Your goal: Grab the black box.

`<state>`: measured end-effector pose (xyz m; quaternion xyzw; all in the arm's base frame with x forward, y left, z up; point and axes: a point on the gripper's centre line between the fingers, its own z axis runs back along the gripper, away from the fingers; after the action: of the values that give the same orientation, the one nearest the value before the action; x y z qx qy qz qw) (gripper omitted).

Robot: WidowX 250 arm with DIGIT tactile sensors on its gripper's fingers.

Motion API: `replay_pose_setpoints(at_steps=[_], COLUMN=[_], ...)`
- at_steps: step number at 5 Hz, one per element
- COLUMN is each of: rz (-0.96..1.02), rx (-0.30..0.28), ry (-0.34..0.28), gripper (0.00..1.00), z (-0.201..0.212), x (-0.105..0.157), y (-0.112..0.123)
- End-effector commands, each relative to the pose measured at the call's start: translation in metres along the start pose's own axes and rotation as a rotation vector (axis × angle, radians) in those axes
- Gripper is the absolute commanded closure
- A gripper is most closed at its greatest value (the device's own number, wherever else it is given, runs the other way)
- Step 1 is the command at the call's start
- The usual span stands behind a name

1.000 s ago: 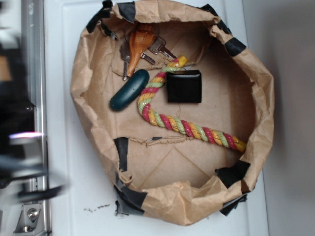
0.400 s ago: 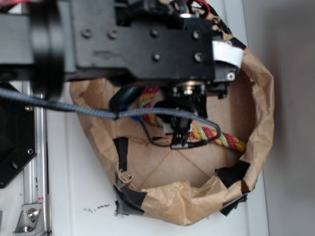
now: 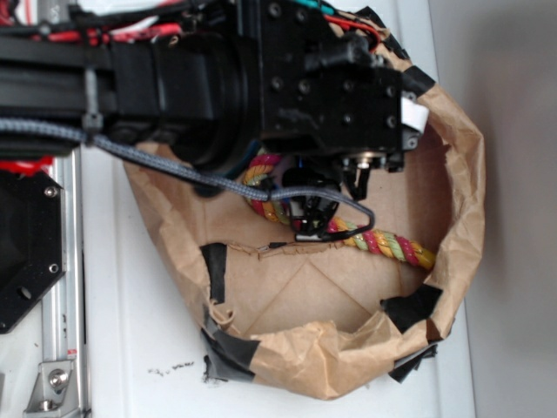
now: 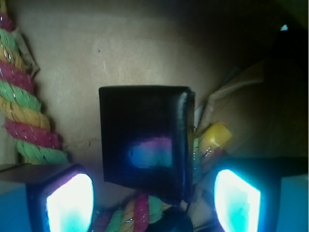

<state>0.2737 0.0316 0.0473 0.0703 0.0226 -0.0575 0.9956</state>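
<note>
In the wrist view the black box (image 4: 145,140), glossy and square, lies flat on the brown paper floor straight ahead of my gripper (image 4: 153,200). Both glowing fingertips (image 4: 70,203) stand wide apart below it, one to each side, with its lower edge and a piece of rope between them. The box's near edge overlaps the coloured rope (image 4: 130,217). In the exterior view the box is hidden under the arm (image 3: 261,83), which hangs over the paper basket (image 3: 461,200).
A twisted red, yellow and green rope (image 3: 383,242) crosses the basket floor and runs up the left of the wrist view (image 4: 24,111). Crumpled paper walls with black tape patches (image 3: 409,306) ring the basket. A metal rail (image 3: 57,348) runs along the left.
The arm swung in from the left over the basket and now covers the box, the teal case and the keys. Since 0.4 s ago it has shifted slightly up and right.
</note>
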Motion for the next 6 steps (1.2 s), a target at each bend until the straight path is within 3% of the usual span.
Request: replay_pose_setpoints(at_steps=[1, 2, 3, 4, 6], rz=[0.007, 0.001, 0.031, 0.084, 0.11], rx=[-0.041, -0.042, -0.061, -0.024, -0.063], ry=[-0.036, -0.039, -0.044, -0.069, -0.248], gripper=[0.0, 0.0, 0.07, 1.0, 1.0], z=[-0.028, -0.03, -0.025, -0.007, 0.073], x=[0.023, 0.034, 0.034, 0.023, -0.013], y=[-0.004, -0.007, -0.002, 0.01, 0.015])
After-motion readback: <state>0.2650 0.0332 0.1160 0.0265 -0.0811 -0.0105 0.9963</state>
